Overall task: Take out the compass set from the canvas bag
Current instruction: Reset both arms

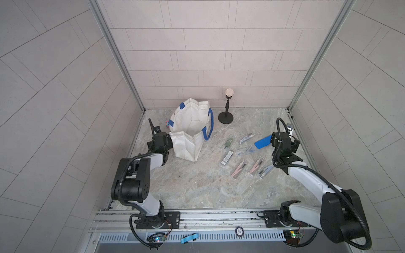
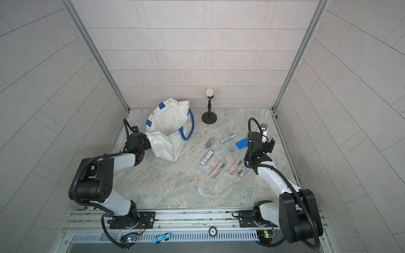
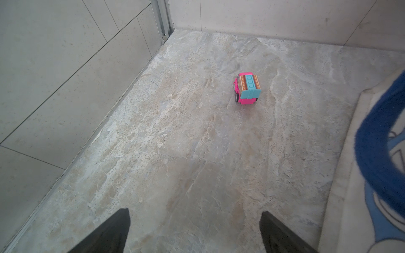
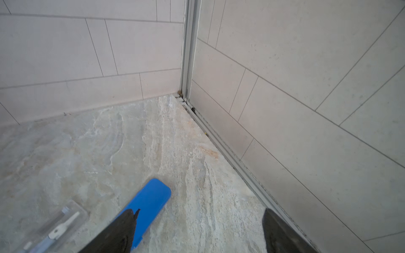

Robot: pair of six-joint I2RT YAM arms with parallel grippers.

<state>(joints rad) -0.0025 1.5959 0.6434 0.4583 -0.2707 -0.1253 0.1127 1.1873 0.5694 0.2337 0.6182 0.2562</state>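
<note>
The compass set (image 1: 237, 169) is out on the marble table (image 1: 197, 186): several slim clear packs, pink, grey-blue and green, lie loosely scattered between the canvas bag (image 1: 186, 149) and the right arm. The bag stands upright with its mouth gaping.

The right gripper (image 4: 198, 216) hangs low at the far edge of the packs. Its fingers (image 4: 118, 232) are spread wide with only bare table between them. One finger overlaps a flat blue oblong piece (image 4: 151, 201) lying there, and I can't tell if they touch.

The left gripper (image 3: 194, 219) sits by the bag's other side, its fingers (image 3: 114, 232) equally wide apart and gripping nothing. A small pink-and-teal toy car (image 3: 247, 88) stands well ahead of it.
</note>
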